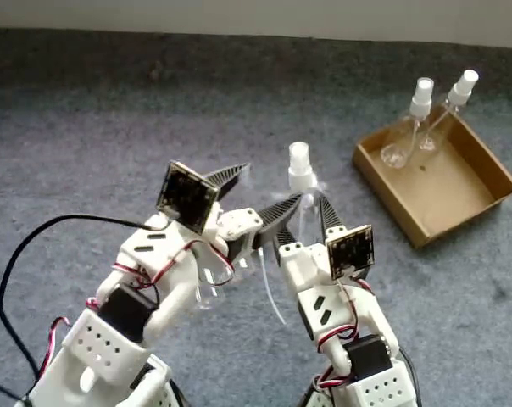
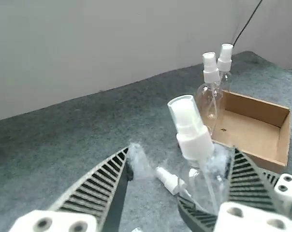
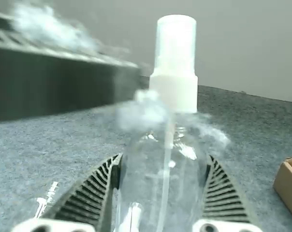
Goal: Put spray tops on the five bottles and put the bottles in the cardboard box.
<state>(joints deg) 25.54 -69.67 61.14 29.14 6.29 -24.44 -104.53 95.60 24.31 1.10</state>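
One bottle (image 2: 192, 130) held, two in the cardboard box (image 1: 383, 197)

The right gripper (image 3: 163, 162) squeezes the bottle, which stands upright with its spray top on. The left gripper (image 1: 269, 185) is wide open just beside it. Two more bottles (image 1: 413, 119) with tops stand in the cardboard box. A loose spray top (image 2: 167, 180) lies on the carpet (image 1: 112, 127).

two bottles (image 1: 402, 146) in cardboard box (image 1: 453, 192) | third bottle (image 1: 300, 172) in right pincer (image 1: 309, 208)

Surface: grey carpet (image 1: 86, 127), mottled nap. Far edge: pale wall (image 2: 88, 48) rising behind it. Thin black cable (image 2: 247, 21) runs against wall.
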